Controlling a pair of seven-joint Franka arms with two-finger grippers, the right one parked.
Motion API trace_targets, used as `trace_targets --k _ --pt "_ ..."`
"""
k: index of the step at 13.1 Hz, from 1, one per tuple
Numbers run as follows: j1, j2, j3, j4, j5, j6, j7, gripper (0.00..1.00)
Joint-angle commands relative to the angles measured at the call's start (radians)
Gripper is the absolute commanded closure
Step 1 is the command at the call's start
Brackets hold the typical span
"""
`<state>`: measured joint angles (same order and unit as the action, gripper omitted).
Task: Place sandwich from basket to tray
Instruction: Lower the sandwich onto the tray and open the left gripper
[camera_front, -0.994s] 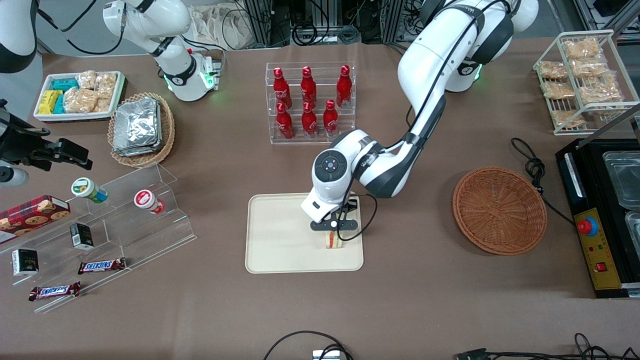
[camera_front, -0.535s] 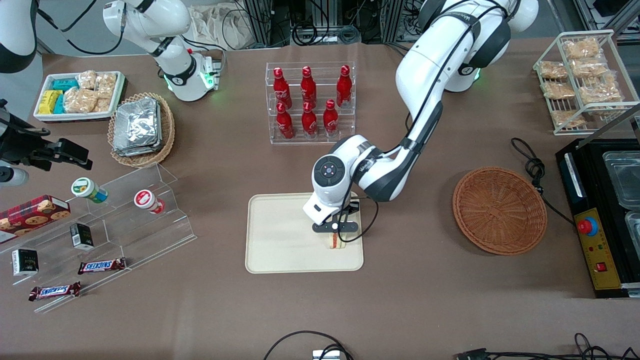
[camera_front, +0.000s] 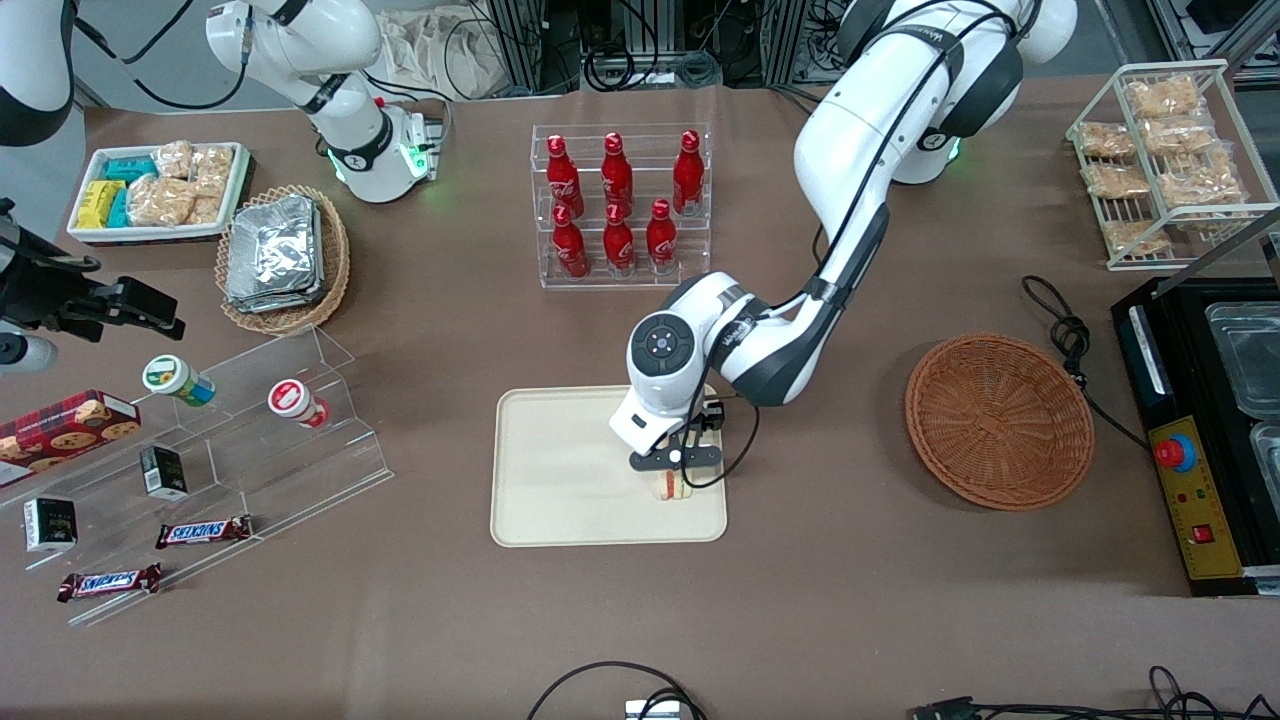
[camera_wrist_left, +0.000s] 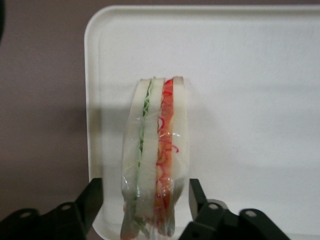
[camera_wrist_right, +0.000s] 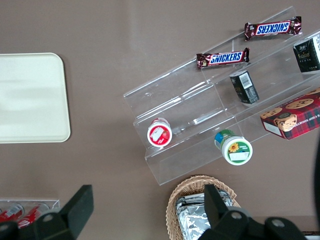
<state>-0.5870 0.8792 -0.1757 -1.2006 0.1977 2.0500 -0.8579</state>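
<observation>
Cream-beige and low-rimmed, the rectangular tray (camera_front: 560, 490) now carries the wrapped triangular sandwich (camera_front: 671, 486) of pale bread with green and orange-red filling. It stands on edge near the tray's edge toward the working arm, roughly midway along that edge. The left arm's black two-finger gripper (camera_wrist_left: 145, 200) hangs over it, fingers spread just clear of both bread faces, so the release looks done. The round reddish-brown wicker basket (camera_front: 999, 421) lies well apart, with nothing in it.

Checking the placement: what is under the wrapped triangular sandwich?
The cream rectangular tray lies under the sandwich. The gripper straddles it, open; actual contact is hidden.
</observation>
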Motion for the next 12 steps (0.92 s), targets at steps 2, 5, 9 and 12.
trace_targets --k 2,5,9,12 --pt "0.001 -0.086 0.008 0.009 0.008 -0.028 -0.068 0.00" --pt "0.001 -0.170 0.086 0.009 -0.061 -0.079 -0.115 0.00" --pt "0.001 -0.299 0.211 0.009 -0.110 -0.178 -0.102 0.00" --pt "0.001 -0.356 0.287 0.007 -0.118 -0.227 -0.099 0.00"
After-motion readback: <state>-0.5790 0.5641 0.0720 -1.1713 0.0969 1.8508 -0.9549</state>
